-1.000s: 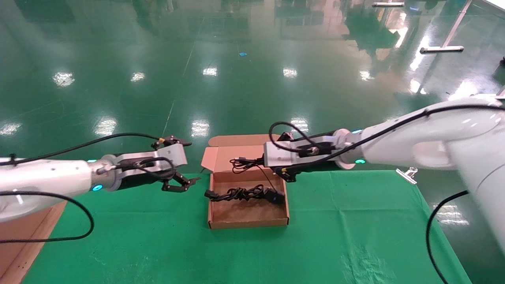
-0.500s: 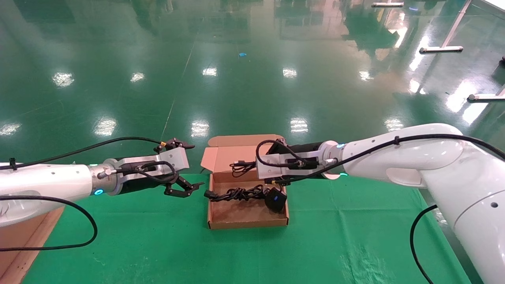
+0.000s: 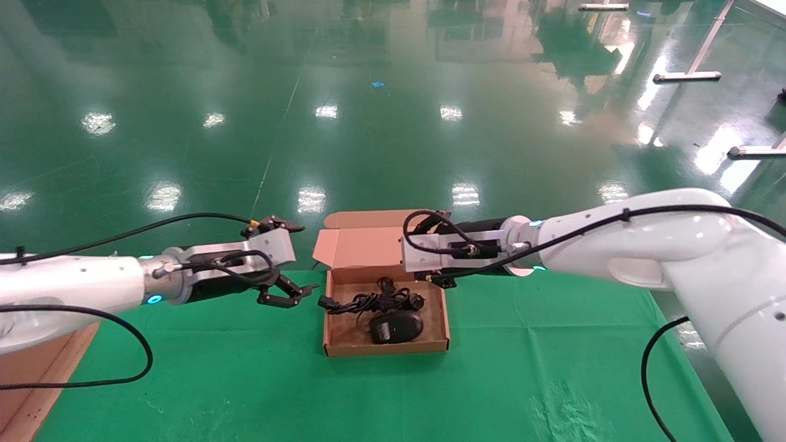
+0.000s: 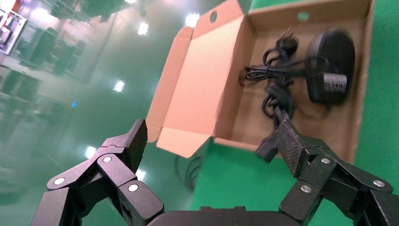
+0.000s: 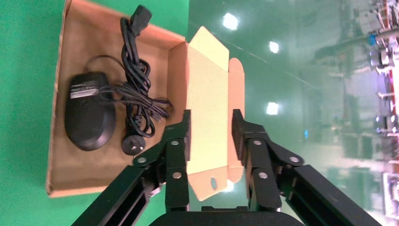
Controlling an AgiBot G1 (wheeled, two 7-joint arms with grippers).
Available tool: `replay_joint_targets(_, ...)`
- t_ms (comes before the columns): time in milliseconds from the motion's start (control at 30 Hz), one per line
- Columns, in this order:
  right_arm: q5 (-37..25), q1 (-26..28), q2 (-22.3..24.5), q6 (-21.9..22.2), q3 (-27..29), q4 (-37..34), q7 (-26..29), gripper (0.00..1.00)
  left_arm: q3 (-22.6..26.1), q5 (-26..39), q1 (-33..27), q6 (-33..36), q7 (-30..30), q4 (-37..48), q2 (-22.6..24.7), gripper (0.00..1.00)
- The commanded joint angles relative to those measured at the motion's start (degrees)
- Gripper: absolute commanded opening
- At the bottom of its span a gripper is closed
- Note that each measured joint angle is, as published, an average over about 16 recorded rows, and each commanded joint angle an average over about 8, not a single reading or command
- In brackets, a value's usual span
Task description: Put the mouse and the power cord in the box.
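Cardboard mailer box (image 3: 334,347) lies open, holding the power cord (image 3: 368,301), its connector over the box's left wall, and the upturned mouse (image 3: 396,326): packing looks nearly finished. Both empty: left gripper (image 3: 293,293) spread beside the box, right gripper (image 5: 210,134) slightly open above it.

Black mouse (image 3: 396,326) with a white label, seemingly printed; black cord (image 3: 368,301); brown box (image 3: 387,347) on the green table (image 3: 245,380); black grippers.

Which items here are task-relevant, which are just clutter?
Job:
- mouse, lying label-up in the box
- power cord, in the box, one plug over its left wall
- box, lid open

Lying about:
- metal clip at the table's far right edge
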Motion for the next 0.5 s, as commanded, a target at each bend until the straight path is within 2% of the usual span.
replay_joint_targets(33, 0.83, -0.61, 0.75, -0.6, 0.48, 0.94, 0.82, 1.0, -0.49, -0.35, 0.46, 0.5, -0.77, -0.92, -0.46, 1.0)
replay_joint_targets(500, 12.1, -8.85, 10.92, -8.69, 6.81, 13.64, 11.94, 1.0, -7.97, -5.62, 7.58, 8.29, -12.61, -15.02, -7.5, 1.0)
